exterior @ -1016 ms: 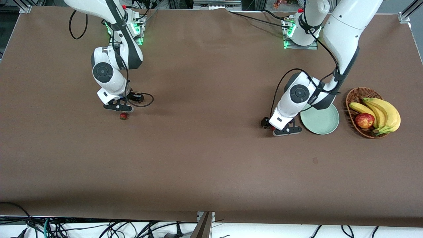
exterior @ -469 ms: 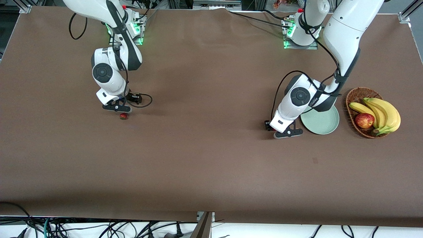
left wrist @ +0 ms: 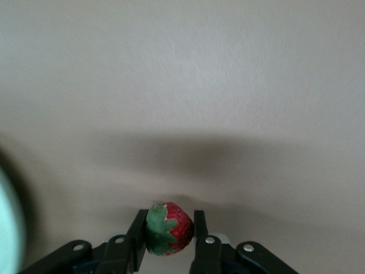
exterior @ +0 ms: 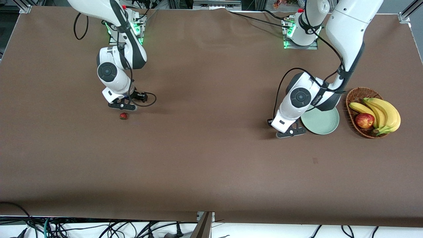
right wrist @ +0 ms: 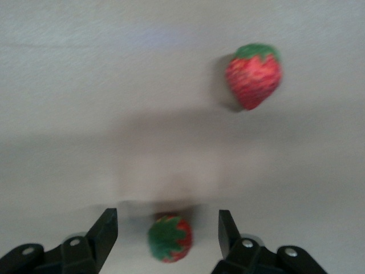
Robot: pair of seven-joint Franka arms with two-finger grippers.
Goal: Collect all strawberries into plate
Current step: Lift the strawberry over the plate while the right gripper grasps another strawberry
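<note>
Red strawberry pinched in left gripper fingers, hidden in front view, right gripper spread.

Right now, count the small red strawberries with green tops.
3. One small red strawberry is clamped by the left gripper; one lies inside the open right gripper; one lies on the brown table nearby.
</note>
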